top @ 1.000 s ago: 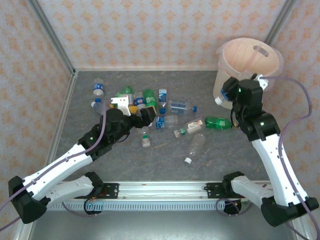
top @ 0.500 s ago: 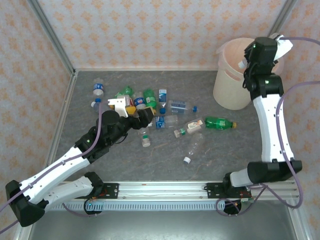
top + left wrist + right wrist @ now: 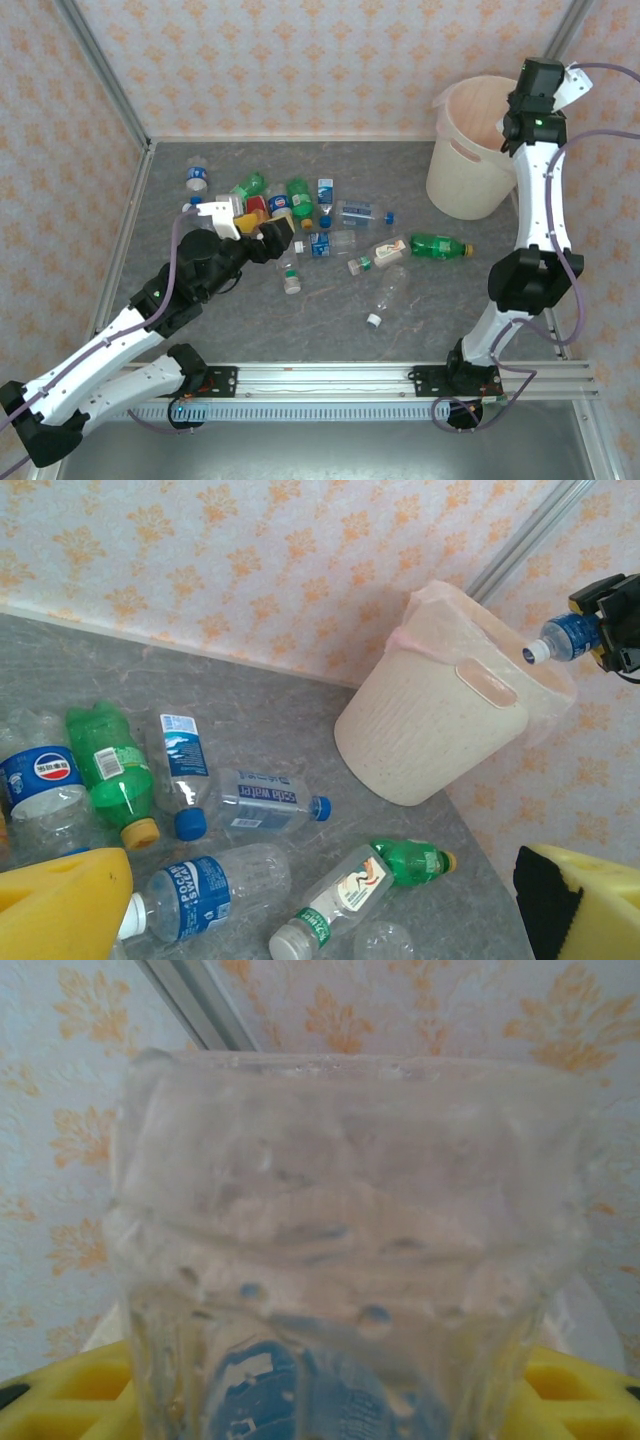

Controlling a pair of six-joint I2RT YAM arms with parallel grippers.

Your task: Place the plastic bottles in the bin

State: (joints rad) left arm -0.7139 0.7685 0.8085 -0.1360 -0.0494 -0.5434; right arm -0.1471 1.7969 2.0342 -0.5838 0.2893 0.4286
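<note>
Up over the far rim of the bin (image 3: pixel 462 175), the right gripper (image 3: pixel 606 630) is clamped on a clear bottle with a blue label (image 3: pixel 566 637), white cap sticking out sideways. Well above the grey table (image 3: pixel 450 310), the left gripper (image 3: pixel 272 232) is held wide open over the pile of plastic bottles (image 3: pixel 300 192), gripping nothing.

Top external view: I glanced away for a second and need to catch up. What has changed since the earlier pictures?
The right gripper, shut on a clear blue-labelled bottle, swung up from the near side of the bin to above its rim. The left gripper, open, drew back slightly leftward. The loose bottles and the bin stayed put.
</note>
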